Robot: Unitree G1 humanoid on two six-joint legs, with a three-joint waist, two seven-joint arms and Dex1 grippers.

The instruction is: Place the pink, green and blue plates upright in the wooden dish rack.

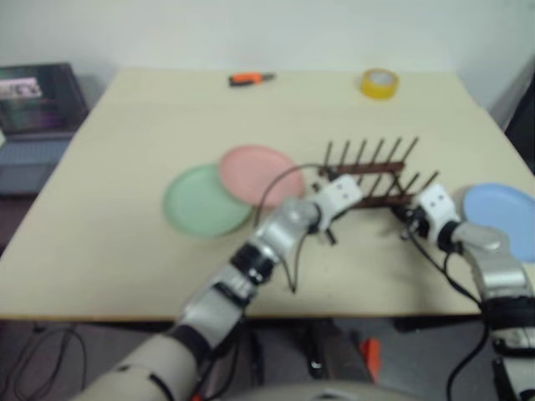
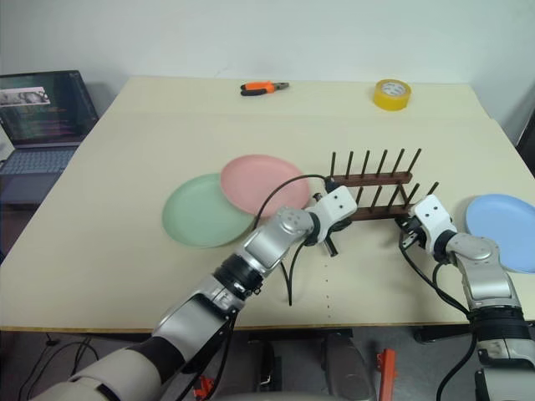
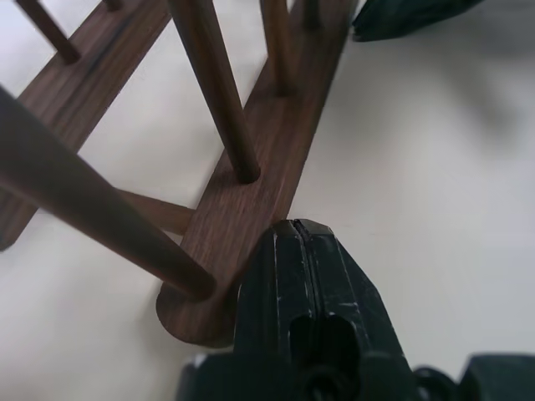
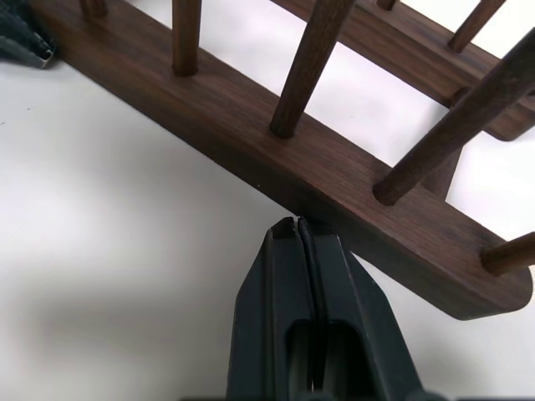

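Your big tan table [image 2: 100, 259] sits by a white wall, with a laptop [image 2: 42, 109] off its left edge. Going from left to right, you first see the green plate [image 2: 196, 213] lying flat. The pink plate [image 2: 259, 182] lies flat too, and its edge sits on top of the green one. Next comes your left gripper [image 2: 328, 248], with its two black fingers pressed together and nothing in them. Its tip is right at the near rail of the wooden dish rack [image 2: 372, 180], at the left end. The rack is bare; no plate stands in it yet. Your right gripper [image 2: 405, 242] is pinched closed and empty as well, right up against the same rail near its right end. The blue plate [image 2: 501, 227] lies flat at the far right edge of the table.

The plates look light, hard and smooth, so they may slip. Pinch one by its thin rim. The pink one looks easiest, since its rim is lifted a bit. The rack looks light and could slide if you bump it.
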